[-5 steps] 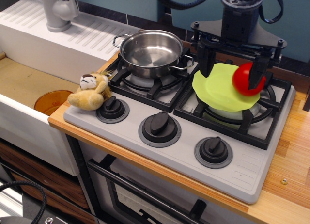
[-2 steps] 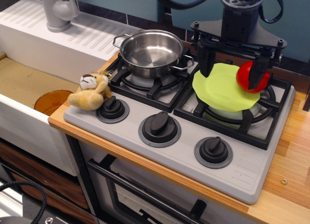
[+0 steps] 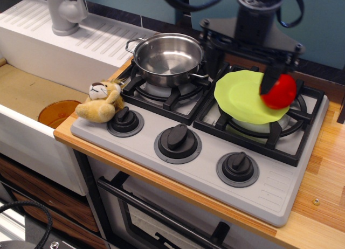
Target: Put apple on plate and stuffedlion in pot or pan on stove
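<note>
The stove serves as the landmark here; on its right burner lies the plate, lime green and slightly tilted on the grate; the apple rests on the plate's right edge, bright red and glossy. Above the back of the stove hangs the gripper; its dark fingers stand wide apart, one near the pot side of the plate and the other just in front of the apple's upper left; whether that finger touches the apple cannot be told, but the fruit is not clamped between them. On the stove's left rear burner sits the pot, shiny steel and empty, its loop handles pointing left and right. The stuffedlion lies at the stove's front left corner, leaning against the leftmost knob, its head up and pale muzzle facing up. Left of the stove, lower down in the sink, lies a round orange-brown dish; behind the sink, well left of the stove, stands a grey tap.
</note>
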Available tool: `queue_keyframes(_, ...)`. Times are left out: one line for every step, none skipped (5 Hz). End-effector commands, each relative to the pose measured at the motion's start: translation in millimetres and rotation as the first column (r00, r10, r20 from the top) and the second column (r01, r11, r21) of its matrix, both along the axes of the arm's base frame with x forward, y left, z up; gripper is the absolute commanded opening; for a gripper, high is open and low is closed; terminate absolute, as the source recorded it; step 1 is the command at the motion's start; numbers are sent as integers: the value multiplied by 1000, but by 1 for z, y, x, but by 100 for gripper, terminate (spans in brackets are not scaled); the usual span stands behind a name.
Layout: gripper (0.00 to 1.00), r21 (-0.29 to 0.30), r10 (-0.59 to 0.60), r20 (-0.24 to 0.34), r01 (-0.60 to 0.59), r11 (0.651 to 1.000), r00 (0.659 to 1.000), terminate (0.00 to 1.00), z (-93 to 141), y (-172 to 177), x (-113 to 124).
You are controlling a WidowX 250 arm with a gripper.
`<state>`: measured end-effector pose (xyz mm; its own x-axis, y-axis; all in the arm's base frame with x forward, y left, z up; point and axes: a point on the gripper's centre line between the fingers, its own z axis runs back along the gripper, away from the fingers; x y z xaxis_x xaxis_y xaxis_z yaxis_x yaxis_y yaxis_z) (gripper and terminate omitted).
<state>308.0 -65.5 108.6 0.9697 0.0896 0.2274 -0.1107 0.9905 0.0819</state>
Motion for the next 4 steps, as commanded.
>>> queue_keyframes(100,170,4,91,-19,985,996,0,15,48,-6)
queue_keyframes(100,217,0,73,-16,976,997,0,6,74,-14)
queue_keyframes(100,172,-11,62,0,985,998,0,-2,98,-23)
queue_keyframes(100,145,-16,80,4,989,997,0,-19,120,-29)
